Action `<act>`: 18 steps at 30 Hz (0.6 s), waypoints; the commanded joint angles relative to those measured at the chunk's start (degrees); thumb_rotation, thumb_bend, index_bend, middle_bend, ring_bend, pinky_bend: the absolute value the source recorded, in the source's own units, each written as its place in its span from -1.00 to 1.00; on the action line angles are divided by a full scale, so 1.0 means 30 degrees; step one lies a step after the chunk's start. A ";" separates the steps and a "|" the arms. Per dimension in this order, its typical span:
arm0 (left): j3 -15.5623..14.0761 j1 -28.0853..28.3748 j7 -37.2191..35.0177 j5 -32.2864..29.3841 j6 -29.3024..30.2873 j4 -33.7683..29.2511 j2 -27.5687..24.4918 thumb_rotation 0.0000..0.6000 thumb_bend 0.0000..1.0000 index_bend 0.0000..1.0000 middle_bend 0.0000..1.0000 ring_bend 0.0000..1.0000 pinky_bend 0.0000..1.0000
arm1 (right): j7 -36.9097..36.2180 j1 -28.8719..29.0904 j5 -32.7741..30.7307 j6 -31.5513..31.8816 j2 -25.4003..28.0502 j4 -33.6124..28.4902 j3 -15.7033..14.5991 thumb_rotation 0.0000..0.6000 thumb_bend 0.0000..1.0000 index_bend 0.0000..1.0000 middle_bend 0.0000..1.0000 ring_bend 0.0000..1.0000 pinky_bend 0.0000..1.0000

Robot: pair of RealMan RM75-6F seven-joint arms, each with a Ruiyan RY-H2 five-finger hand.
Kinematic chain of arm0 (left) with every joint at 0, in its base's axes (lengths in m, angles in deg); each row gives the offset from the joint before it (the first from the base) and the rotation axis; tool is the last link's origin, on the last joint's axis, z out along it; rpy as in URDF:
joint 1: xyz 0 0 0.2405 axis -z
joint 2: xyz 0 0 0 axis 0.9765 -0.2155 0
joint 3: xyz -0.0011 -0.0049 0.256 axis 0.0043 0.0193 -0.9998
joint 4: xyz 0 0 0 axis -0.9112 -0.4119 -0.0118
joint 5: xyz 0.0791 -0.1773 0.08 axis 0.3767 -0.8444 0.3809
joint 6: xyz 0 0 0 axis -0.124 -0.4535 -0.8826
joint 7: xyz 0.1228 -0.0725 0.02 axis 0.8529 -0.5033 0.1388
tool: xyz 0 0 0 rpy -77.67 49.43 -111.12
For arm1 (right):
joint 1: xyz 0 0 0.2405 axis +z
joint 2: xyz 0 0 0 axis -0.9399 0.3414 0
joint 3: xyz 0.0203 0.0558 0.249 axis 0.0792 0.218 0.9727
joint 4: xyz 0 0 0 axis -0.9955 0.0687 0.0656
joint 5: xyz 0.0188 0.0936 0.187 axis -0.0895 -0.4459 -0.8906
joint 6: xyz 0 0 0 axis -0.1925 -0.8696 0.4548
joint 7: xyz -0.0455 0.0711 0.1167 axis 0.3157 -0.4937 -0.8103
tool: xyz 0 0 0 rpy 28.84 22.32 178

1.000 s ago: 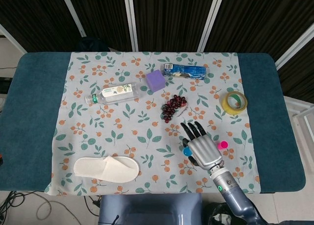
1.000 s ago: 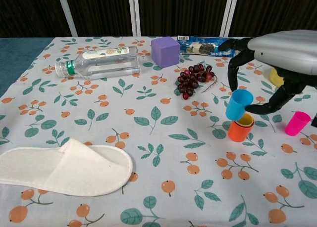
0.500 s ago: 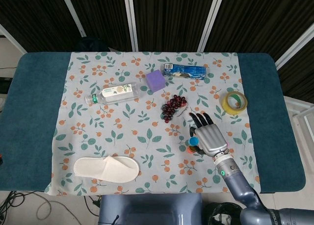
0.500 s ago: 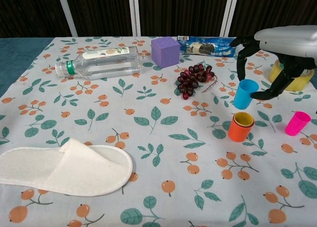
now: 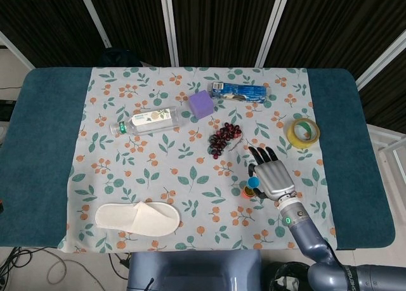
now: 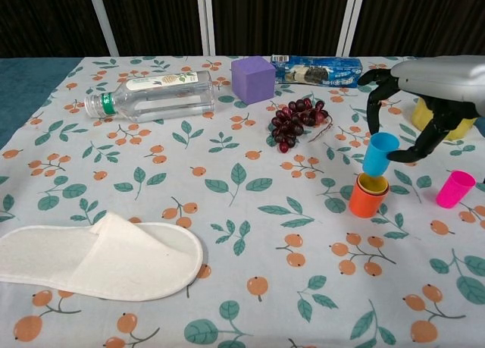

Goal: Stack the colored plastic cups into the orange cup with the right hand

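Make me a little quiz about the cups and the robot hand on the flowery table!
1. True or false: the right hand holds the blue cup above the orange cup.
2. What colour is the cup already sitting inside the orange cup?
A. green
B. yellow
C. purple
3. Fill in the gap: the pink cup stands alone on the ____ of the orange cup, in the chest view.

Key
1. True: its fingers pinch the blue cup just over the orange one.
2. B: a yellow cup shows at the orange cup's rim.
3. right
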 commanded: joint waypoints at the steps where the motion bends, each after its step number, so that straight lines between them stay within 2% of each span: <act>1: -0.0007 -0.0001 0.0032 0.0011 0.0008 0.0001 0.0003 1.00 0.64 -0.80 -1.00 -1.00 -0.79 | -0.0209 -0.0054 -0.0017 -0.0010 -0.0069 0.0127 -0.0133 1.00 -0.28 0.01 -1.00 -1.00 -1.00; 18: -0.0005 0.0008 0.0119 0.0000 0.0009 0.0018 0.0035 1.00 0.64 -0.80 -1.00 -1.00 -0.79 | -0.1187 -0.0164 0.0266 -0.0240 -0.0579 0.1043 -0.0824 1.00 -0.28 0.01 -1.00 -1.00 -1.00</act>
